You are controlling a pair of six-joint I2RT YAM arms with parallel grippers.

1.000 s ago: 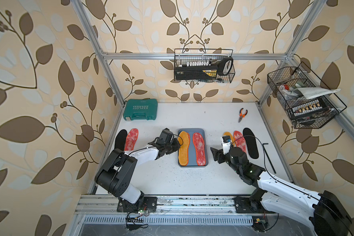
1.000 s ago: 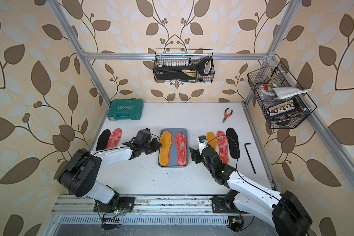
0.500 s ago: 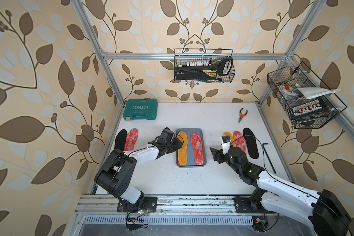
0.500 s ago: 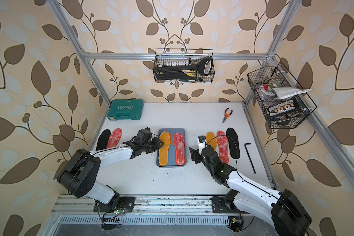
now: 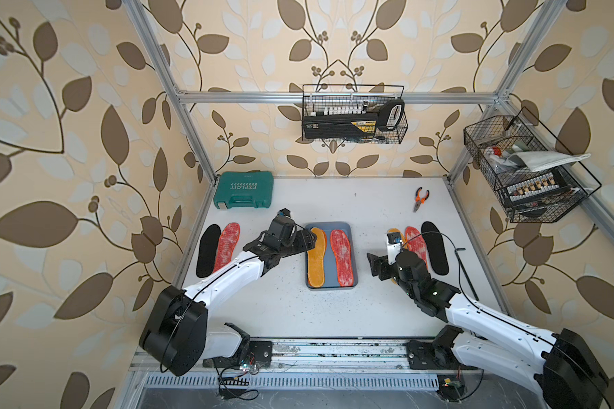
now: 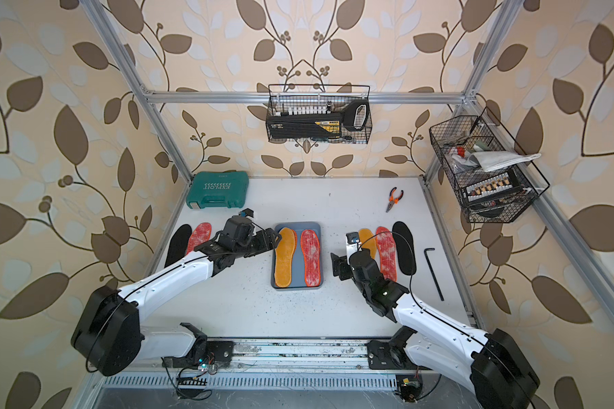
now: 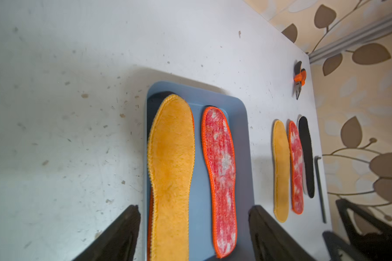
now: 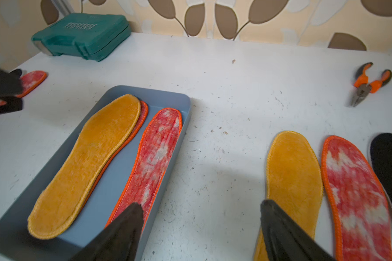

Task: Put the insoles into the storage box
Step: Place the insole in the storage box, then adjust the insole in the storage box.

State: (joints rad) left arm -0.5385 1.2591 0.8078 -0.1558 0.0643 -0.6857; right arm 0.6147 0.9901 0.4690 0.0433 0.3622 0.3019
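Found the right gripper (image 8: 200, 204) nearest, spread wide and empty, over bare bench (image 5: 288, 311) between the storage box (image 5: 328, 226) and the right-hand row of insoles. Looked placed there to take the loose mustard insole (image 8: 292, 171) next, with the right red insole (image 8: 353, 192) and the right black insole (image 5: 435, 248) lying just beyond.

Found the left gripper (image 5: 307, 241) wide open too, holding nothing, poised at the box's left rim toward its far end.

Counted three insoles in the box: the boxed mustard insole (image 5: 316, 258) flat atop a buried red insole (image 8: 143, 109) showing only its orange edge, and the boxed red insole (image 5: 341, 258) alongside. Laid lengthwise, probably to suit a box barely longer than an insole.

Left five on the bench, among them the left black insole (image 5: 206, 251) and the left red insole (image 5: 227, 246) by the left wall. Farther back, passed over the pliers (image 5: 420, 200) and the green tool case (image 5: 243, 189), no part of this job.

Against a second before: had seen the left gripper pinched narrow at the boxed mustard insole; since swung apart, letting it go. Saw the right gripper opened only a touch more, in much the same spot.
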